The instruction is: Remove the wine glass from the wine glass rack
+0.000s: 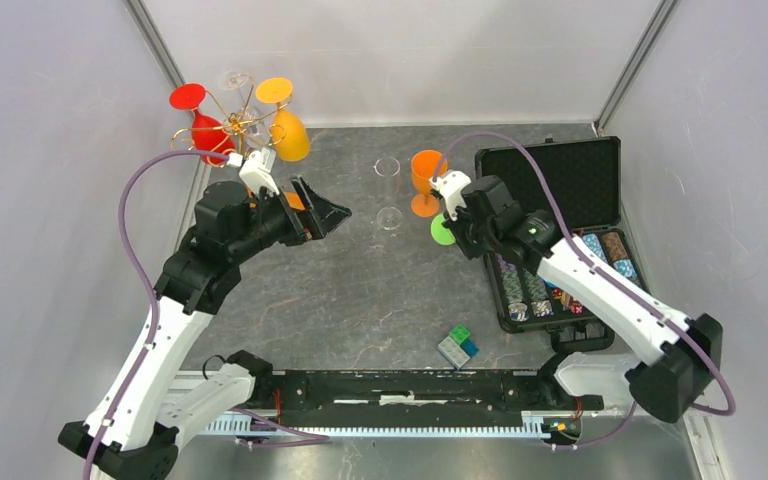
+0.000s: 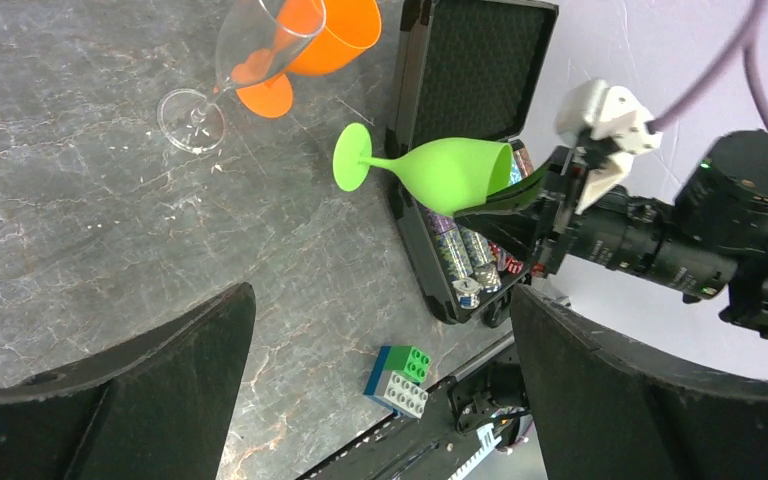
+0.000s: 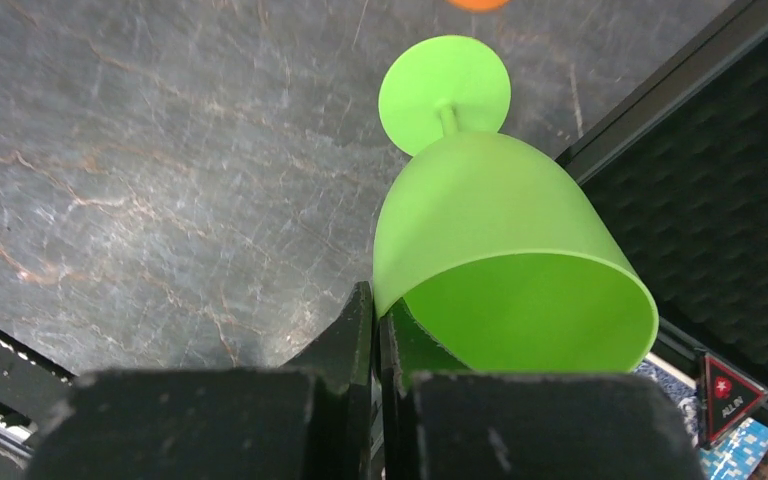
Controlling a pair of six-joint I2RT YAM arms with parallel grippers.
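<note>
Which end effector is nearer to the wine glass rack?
Left. The left end effector, open and empty, is close beside the wine glass rack. The right end effector is farther right, near the black case, shut on the green wine glass.

Gold wire rack is noted at the far left corner, with a red glass and a yellow glass hung on it. Green glass is held off the rack, nearly level, its rim pinched by the right gripper.
</note>
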